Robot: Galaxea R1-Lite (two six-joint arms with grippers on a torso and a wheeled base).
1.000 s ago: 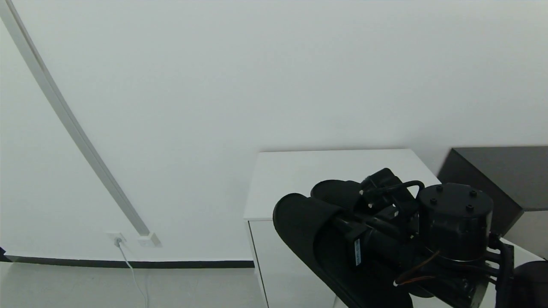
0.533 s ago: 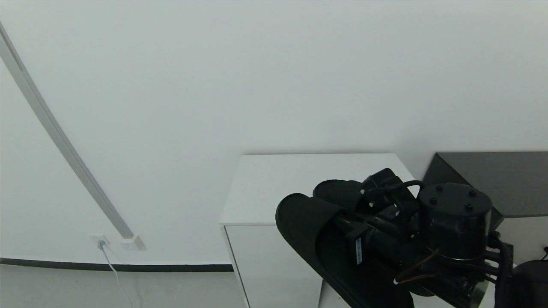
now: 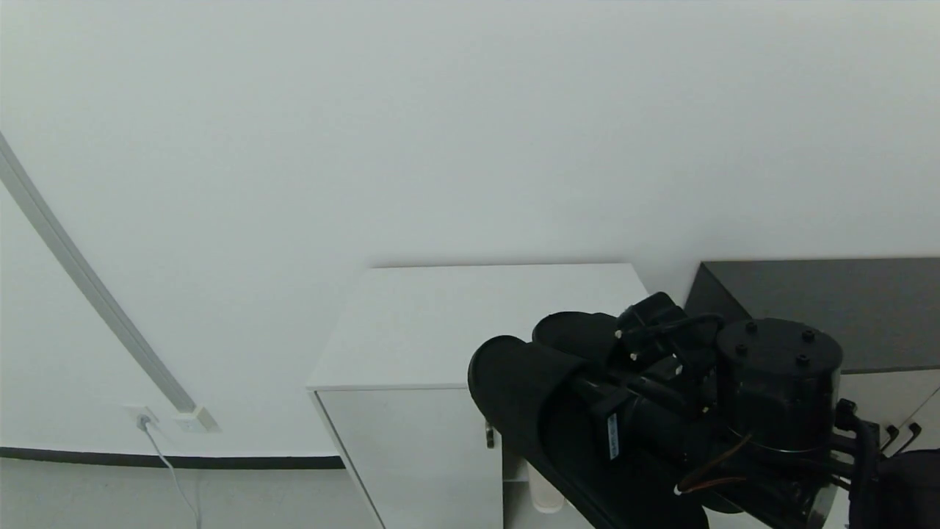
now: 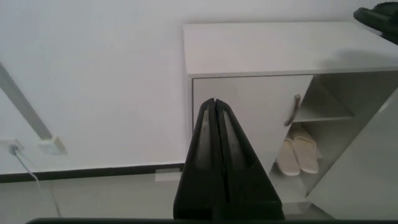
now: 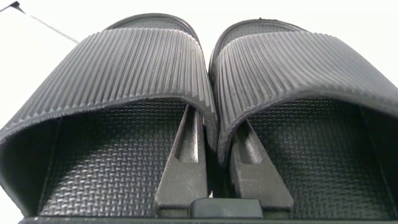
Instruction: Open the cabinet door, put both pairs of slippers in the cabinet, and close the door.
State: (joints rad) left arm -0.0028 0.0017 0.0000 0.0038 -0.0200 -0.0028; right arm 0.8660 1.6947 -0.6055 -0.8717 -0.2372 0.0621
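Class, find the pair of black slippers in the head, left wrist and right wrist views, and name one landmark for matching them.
Head view: the black slippers, low right of centre, before the white cabinet.
Left wrist view: probably the dark tip at the picture's edge, beyond the cabinet top.
Right wrist view: close up, side by side, on the right end effector.
Shared landmark: the white cabinet, head and left wrist views.

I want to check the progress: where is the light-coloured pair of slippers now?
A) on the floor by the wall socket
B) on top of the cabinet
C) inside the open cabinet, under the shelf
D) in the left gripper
C: the light slippers lie side by side inside the open cabinet, below its shelf.
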